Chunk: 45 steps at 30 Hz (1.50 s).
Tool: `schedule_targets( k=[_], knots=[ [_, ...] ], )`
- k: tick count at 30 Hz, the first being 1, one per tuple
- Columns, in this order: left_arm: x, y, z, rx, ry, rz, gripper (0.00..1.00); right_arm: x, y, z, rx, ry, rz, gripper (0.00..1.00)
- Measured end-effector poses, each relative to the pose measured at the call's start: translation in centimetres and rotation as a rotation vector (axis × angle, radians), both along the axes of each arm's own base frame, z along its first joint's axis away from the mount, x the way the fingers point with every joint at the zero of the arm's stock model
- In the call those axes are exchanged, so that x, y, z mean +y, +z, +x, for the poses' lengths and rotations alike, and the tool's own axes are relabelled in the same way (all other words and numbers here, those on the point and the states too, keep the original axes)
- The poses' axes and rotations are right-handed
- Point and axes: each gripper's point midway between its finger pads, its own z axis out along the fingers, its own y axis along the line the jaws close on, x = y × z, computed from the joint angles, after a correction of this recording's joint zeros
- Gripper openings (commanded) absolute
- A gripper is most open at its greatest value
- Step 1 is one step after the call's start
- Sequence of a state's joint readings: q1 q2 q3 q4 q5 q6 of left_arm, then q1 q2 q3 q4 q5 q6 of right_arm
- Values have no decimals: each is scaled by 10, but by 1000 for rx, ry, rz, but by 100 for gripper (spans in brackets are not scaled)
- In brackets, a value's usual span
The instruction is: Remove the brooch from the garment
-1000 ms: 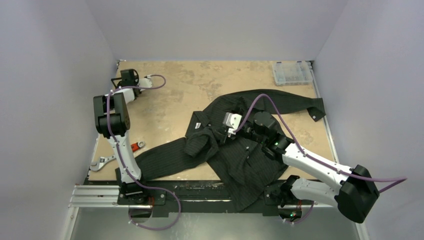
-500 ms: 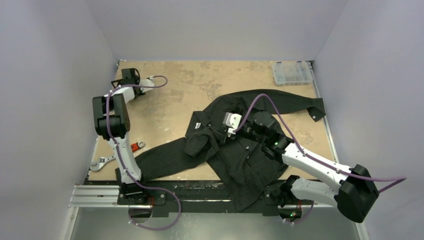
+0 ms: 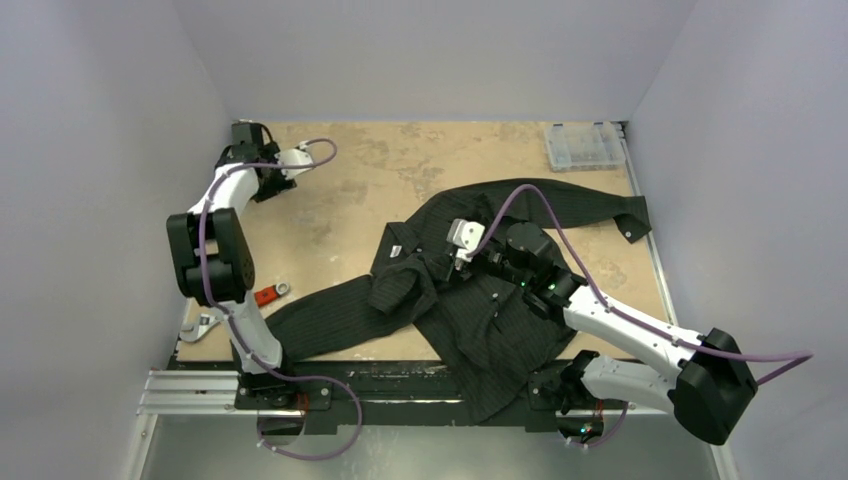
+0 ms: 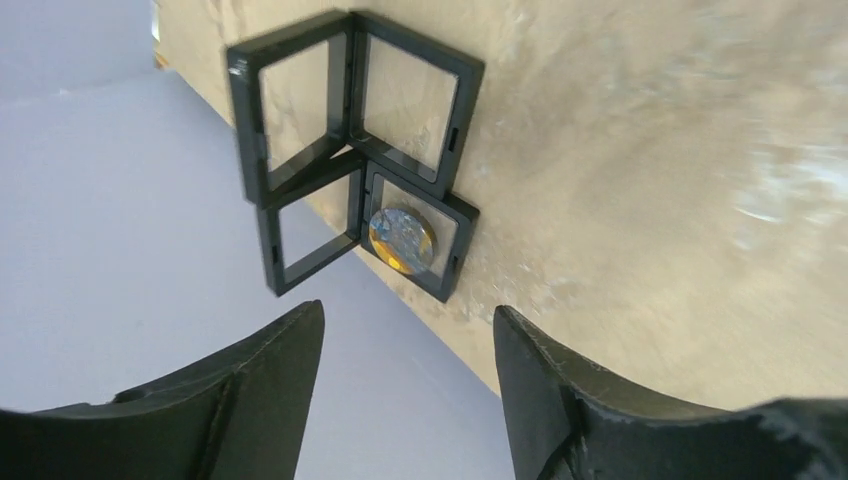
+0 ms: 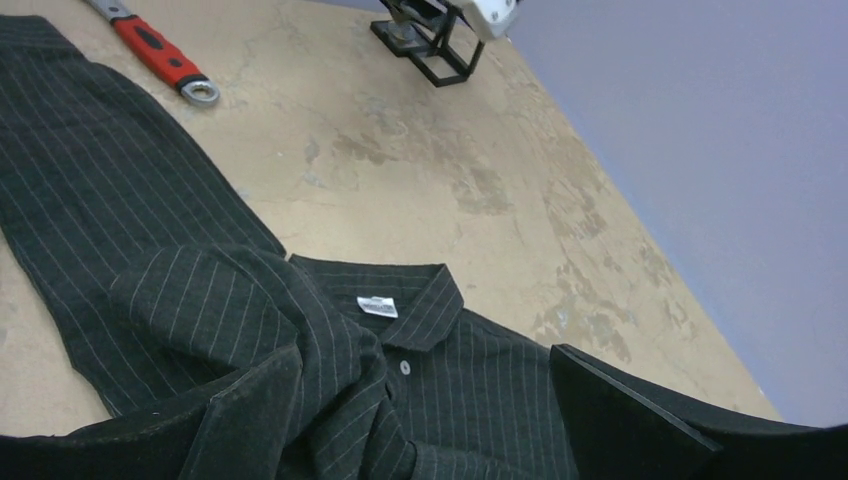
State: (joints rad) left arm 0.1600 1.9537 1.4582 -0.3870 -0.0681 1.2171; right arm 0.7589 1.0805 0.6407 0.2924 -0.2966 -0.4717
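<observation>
Still in the top view's upper-left corner, the left gripper [image 4: 408, 315] hung with fingers apart (nothing held) above the brooch [image 4: 402, 240] in black display frames [image 4: 349, 90], arm stretched far. The right gripper [image 5: 425, 360], likewise apart, hovered over the garment [image 5: 300, 300] at centre.

The right arm [image 3: 620, 325] is covering the middle of the garment [image 3: 470, 335]. Beside the garment, a wrench [image 5: 150, 42] is running off the right wrist view's top edge. Beyond the garment, the contents of a clear box [image 3: 584, 145] are showing too small to tell.
</observation>
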Motion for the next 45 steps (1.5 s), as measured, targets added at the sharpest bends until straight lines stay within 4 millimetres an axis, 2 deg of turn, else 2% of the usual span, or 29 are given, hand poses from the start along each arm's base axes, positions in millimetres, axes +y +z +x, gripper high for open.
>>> schedule_targets(
  k=[2, 5, 8, 10, 12, 14, 16, 18, 21, 24, 28, 32, 35, 43, 45],
  knots=[
    [-19, 20, -11, -8, -40, -51, 71, -3, -1, 4, 36, -43, 20, 99],
    [-66, 59, -39, -13, -105, -195, 76, -13, -3, 12, 108, -120, 41, 99],
    [-129, 101, -66, 19, -131, -438, 79, -33, 2, 26, 200, -205, 75, 99],
    [-175, 120, -84, 52, -110, -623, 78, -51, 11, 40, 258, -267, 104, 99],
    [-215, 121, -107, 125, -47, -787, 78, -63, 18, 51, 311, -307, 123, 97],
    [-251, 109, -134, 240, 47, -927, 78, -66, 21, 59, 362, -321, 125, 97],
    [-281, 89, -156, 377, 166, -1025, 78, -61, 14, 62, 416, -304, 101, 96],
    [-300, 64, -168, 494, 304, -1068, 75, -57, -5, 59, 479, -288, 59, 96],
    [-314, 29, -173, 603, 469, -1069, 75, -58, -37, 53, 570, -280, -16, 96],
    [-321, 1, -186, 671, 592, -1040, 77, -59, -59, 51, 623, -274, -68, 95],
    [-318, -26, -216, 728, 714, -978, 83, -59, -82, 57, 686, -260, -122, 91],
    [-311, -46, -236, 764, 828, -944, 79, -53, -97, 69, 718, -235, -170, 90],
    [-318, -46, -233, 768, 849, -985, 62, -51, -109, 77, 738, -219, -201, 90],
    [-347, -51, -199, 794, 839, -1128, 0, -61, -142, 86, 814, -212, -291, 87],
    [-351, -54, -188, 802, 843, -1143, 0, -65, -150, 87, 838, -213, -311, 87]
  ],
)
